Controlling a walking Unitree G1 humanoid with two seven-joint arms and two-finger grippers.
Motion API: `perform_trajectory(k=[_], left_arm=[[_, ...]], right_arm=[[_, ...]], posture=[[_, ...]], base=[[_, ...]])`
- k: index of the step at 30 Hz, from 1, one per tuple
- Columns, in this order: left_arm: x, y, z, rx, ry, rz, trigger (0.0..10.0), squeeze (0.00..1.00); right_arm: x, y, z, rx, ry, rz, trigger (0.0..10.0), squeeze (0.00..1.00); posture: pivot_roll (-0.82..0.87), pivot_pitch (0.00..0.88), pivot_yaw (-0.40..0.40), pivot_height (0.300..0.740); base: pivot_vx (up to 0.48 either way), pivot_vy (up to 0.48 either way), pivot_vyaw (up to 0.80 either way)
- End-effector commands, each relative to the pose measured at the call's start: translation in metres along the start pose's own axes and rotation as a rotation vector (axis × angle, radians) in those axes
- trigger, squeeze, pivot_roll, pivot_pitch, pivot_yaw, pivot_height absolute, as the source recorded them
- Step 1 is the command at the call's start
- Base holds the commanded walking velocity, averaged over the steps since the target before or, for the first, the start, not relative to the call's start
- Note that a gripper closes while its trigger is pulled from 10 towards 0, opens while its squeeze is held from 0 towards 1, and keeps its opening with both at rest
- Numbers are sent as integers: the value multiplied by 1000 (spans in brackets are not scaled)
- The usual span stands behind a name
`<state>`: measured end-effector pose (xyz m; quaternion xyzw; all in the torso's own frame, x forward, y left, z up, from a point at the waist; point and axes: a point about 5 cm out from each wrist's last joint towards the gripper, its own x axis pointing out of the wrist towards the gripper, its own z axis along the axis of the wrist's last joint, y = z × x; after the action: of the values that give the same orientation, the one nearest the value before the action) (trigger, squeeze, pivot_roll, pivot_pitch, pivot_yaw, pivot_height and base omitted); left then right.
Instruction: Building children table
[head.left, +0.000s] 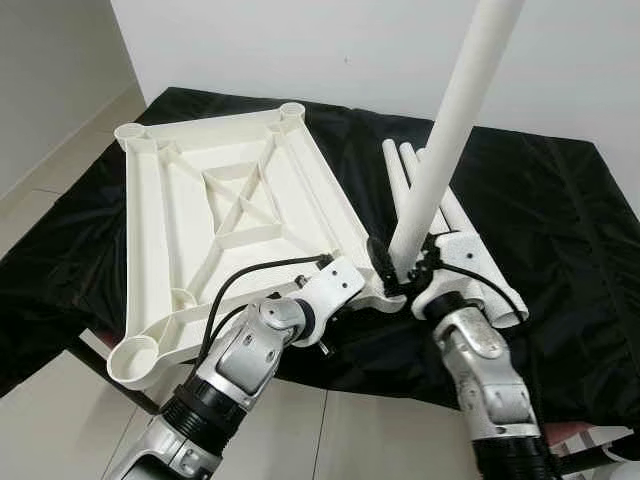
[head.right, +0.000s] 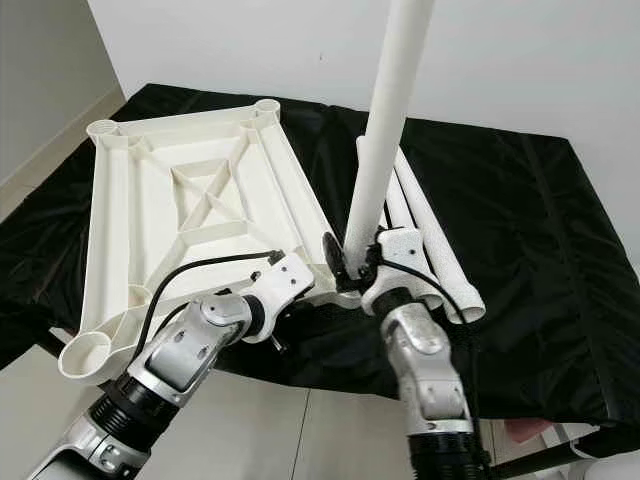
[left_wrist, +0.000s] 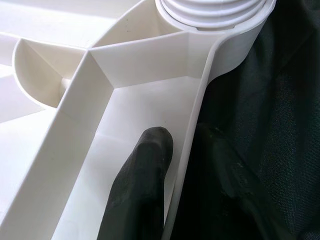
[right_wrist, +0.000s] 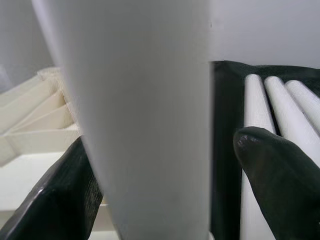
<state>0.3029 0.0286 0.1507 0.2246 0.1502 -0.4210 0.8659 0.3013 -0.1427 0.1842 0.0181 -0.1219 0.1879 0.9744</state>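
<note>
I see the table leg (head.left: 455, 115), a long white tube, standing nearly upright with its long axis running from the near right corner socket of the tabletop (head.left: 215, 215) up and slightly away to the right, its top end passing out of frame. Its surface is smooth, matte and plain white; in my left wrist view the lower end shows threaded rings (left_wrist: 215, 10) seated in the round corner socket.

The tabletop lies upside down on the black cloth (head.left: 560, 230), ribs up: a white rectangular frame with crossed diagonal braces in the middle and a round socket at each corner. Its near left corner hangs just past the cloth's edge.

My right gripper (head.left: 408, 272) sits at the base of the leg, just beside that corner socket; in the right wrist view one black finger (right_wrist: 60, 200) touches the tube, while the other finger (right_wrist: 280, 175) stands slightly apart from it, so I cannot tell whether it is truly clamped.

My left gripper (left_wrist: 185, 165) pinches the tabletop's rim just beside the same corner, one finger (left_wrist: 142, 185) inside the frame and the other outside against the cloth.

Three more white legs (head.left: 420, 190) lie side by side on the cloth, just right of the tabletop and behind the upright one.
</note>
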Motion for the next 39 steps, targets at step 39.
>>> perform_trajectory(k=[39], left_arm=[[1,-11,-19,-43,77,-43,10000,0]], right_arm=[[12,-44,-6,21,140,518,10000,0]], posture=[[-95,148,26,740]], base=[[0,0,0]])
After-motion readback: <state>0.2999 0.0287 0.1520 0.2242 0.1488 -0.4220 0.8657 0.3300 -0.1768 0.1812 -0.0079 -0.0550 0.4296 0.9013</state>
